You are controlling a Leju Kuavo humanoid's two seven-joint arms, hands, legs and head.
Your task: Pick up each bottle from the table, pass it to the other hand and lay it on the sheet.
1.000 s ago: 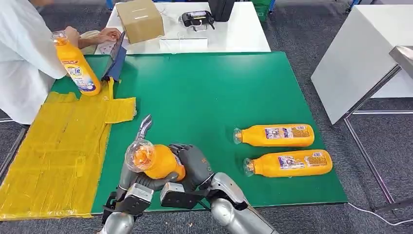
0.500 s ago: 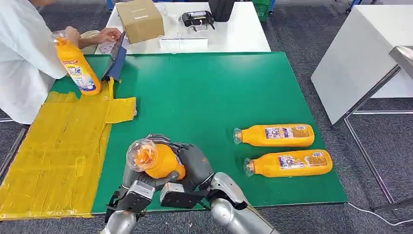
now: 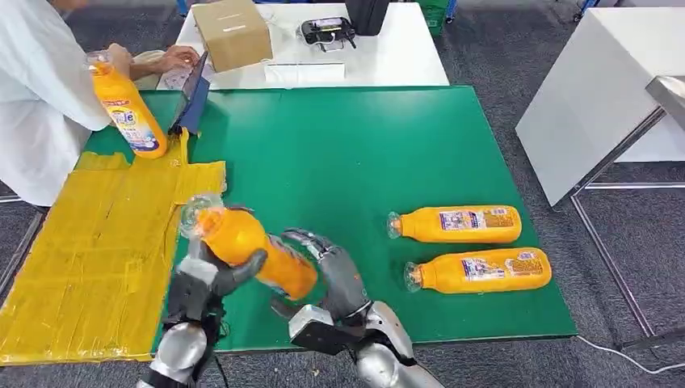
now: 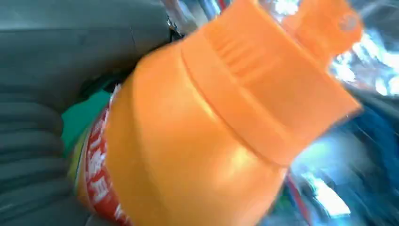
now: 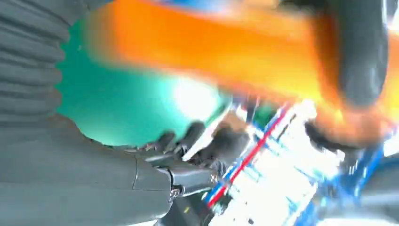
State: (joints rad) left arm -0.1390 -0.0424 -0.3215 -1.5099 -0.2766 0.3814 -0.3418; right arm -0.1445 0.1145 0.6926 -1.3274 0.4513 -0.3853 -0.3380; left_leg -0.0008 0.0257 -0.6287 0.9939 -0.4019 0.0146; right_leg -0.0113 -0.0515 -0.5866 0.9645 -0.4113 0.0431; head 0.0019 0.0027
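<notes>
Near table edge, front left: held bottle (image 3: 246,246) up off the green mat (image 3: 347,153), clear of it.
Left hand (image 3: 206,279): wrapped round the bottle's upper part, thumb over the top side; firm grasp by the look of it.
Right hand (image 3: 335,271): fingers spread and empty, just beside the bottle's base; touching or not, cannot tell.
Long axis: tilted, cap end toward the yellow sheet (image 3: 97,242), base toward the right hand.
Key relation: sheet lies to the left of the bottle, on the left hand's side; left arm is the nearer one for the lay-down, and the cap already hangs about over the sheet's edge.
Bottle: orange plastic, smooth, rounded shoulder, ribbed collar under a clear cap; white-lettered red label seen in left wrist view.
Sheet: yellow, creased, patched strips, matte.
Mat: flat green, matte.
Waiting: two more bottles (image 3: 456,225) (image 3: 481,271) lying on their sides on the mat to the right, caps pointing left.
Far left: person (image 3: 36,97) holding another bottle (image 3: 125,109) upright at the sheet's far end.
</notes>
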